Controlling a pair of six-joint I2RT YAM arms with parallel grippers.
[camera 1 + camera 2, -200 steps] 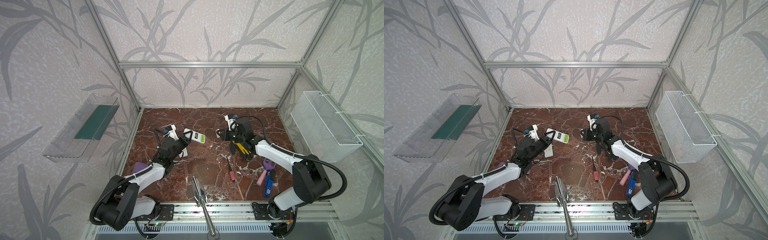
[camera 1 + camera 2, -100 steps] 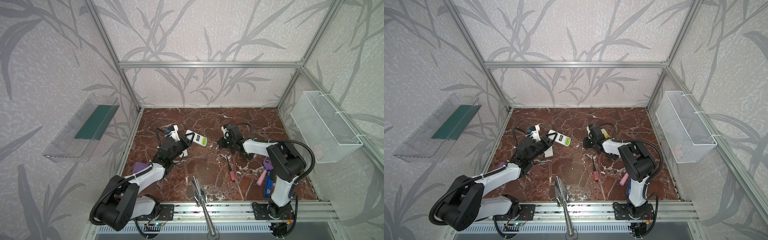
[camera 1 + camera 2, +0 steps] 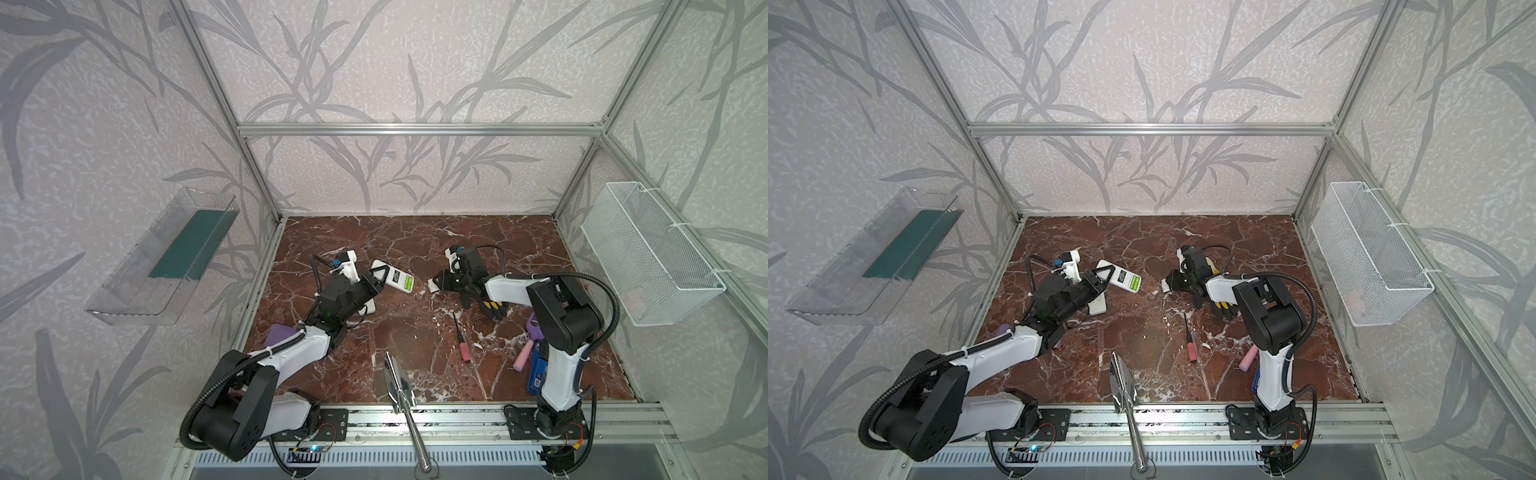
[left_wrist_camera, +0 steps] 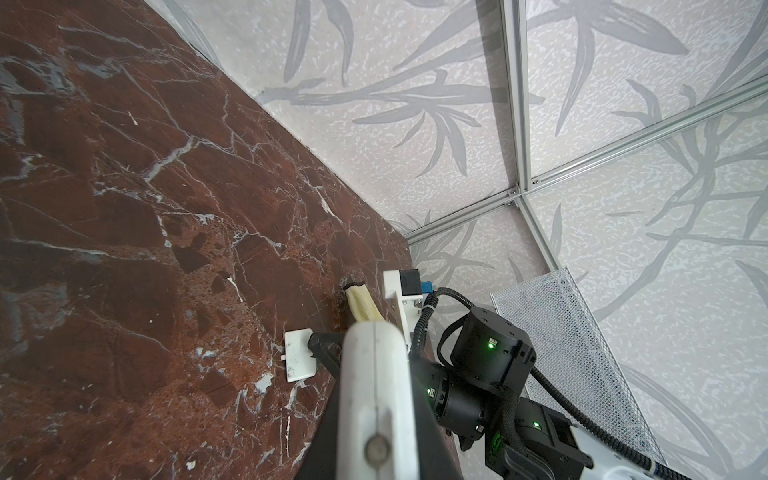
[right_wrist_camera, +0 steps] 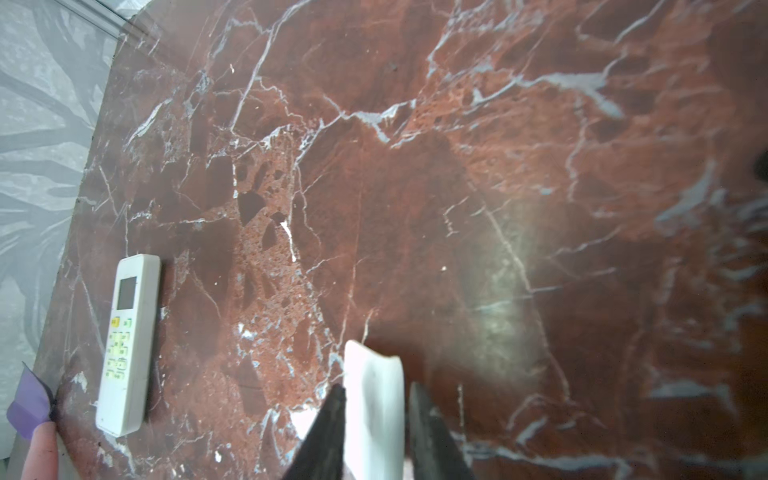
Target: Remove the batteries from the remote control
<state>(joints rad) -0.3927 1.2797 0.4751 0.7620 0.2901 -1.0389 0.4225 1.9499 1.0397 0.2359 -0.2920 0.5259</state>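
As it looks from where I stand, desk [image 3: 415,232]: red-brown marble slab filling the lower middle of the frame in both top views.
left hand [image 3: 379,279]: left of centre, clamped on the leftward end of the white remote. The left wrist view shows that remote edge-on between the jaws.
right hand [image 3: 441,284]: right of centre, low over the desk. Its jaws stand a little apart on either side of the battery cover, and the right wrist view shows a gap on one side.
white remote [image 3: 395,279]: back upward, with the compartment bared at its rightward end.
black-and-yellow glove [image 3: 488,305]: lower right of the right hand, partly under that arm.
battery cover [image 5: 374,399]: thin white plate, off its remote, seemingly resting on the desk.
green batteries [image 3: 409,284]: centre-left of the frame, seated in the white remote by my reading. They are probably light, rigid and smooth-skinned, apt to roll once free and to slip from a shallow pinch. Best to lever one end up first, then pinch across the middle of the barrel while the left hand steadies the remote.
yellow patches [image 3: 495,307]: right of centre, part of the glove. They should be soft to the touch.
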